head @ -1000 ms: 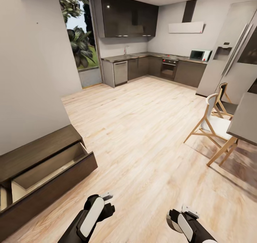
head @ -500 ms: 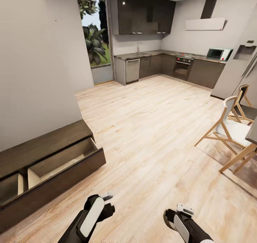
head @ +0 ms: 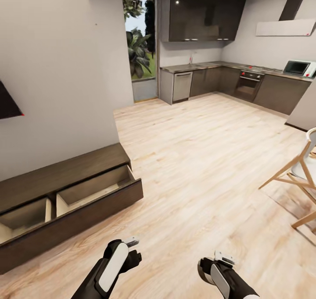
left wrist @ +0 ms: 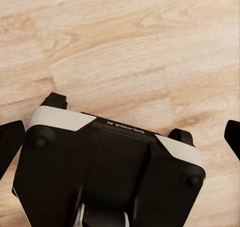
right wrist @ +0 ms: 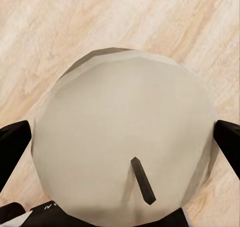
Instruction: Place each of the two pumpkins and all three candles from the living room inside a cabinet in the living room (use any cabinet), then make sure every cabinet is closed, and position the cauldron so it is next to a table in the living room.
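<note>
A pale wood-plank floor (head: 206,167) ran from the robot back to a kitchen with dark grey cabinets (head: 210,81) and a tall window (head: 140,44) showing green plants. Against the plain wall on the robot's left stood the cabinet (head: 66,202), long, low and dark brown, with two drawers pulled open side by side; their pale insides looked empty as far as the head view reached. On the right edge of that view part of a light wooden chair (head: 298,176) stood on the floor.

Low in the head view both arms hung over bare floor, well apart from the cabinet. The left gripper (head: 131,243) carried nothing; in the left wrist view its black fingertips (left wrist: 10,142) sat far apart at the picture's two edges, spread wide over the planks. The right gripper (head: 224,259) clasped a candle (right wrist: 125,142), a stubby grey-beige cylinder seen end-on in the right wrist view, with a short dark wick (right wrist: 143,180) and a black finger at each side of it.
</note>
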### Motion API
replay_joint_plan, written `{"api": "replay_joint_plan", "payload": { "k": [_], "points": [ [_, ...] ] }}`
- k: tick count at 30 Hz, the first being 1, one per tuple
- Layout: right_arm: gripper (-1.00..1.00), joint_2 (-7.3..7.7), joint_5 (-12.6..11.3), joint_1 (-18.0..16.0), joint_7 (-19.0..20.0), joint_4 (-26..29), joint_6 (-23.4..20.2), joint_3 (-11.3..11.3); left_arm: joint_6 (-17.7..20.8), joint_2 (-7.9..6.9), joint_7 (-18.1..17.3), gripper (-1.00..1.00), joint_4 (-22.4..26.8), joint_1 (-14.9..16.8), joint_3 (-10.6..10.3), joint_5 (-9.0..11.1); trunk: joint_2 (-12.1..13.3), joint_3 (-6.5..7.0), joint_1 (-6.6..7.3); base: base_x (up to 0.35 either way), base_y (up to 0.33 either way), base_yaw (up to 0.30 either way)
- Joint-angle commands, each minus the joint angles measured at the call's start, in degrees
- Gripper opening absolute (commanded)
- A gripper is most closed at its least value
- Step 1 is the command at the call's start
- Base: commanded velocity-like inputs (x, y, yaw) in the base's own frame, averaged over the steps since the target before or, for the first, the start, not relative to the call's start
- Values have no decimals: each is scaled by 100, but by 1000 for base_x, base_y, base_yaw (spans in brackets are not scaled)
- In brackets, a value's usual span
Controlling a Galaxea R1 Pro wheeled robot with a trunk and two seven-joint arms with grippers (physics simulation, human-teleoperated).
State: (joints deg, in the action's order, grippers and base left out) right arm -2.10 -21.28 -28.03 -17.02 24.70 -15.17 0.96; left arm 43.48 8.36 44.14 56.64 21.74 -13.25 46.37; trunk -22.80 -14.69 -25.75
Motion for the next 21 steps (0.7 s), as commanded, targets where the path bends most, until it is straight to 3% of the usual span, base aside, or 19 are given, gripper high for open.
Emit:
{"api": "replay_joint_plan", "payload": {
  "k": [1, 21],
  "points": [
    [-100, -16, -13, -1, -38, 17, -39, 10, 3, -1, 60, 100, 5, 6, -11, 55, -12, -11, -3, 0, 0, 288],
    [-100, -70, 8, -1, -40, 17, 22, 1, 3, -1, 60, 100, 3, 6, -11, 57, -12, 29, -3, 0, 0, 288]
  ]
}}
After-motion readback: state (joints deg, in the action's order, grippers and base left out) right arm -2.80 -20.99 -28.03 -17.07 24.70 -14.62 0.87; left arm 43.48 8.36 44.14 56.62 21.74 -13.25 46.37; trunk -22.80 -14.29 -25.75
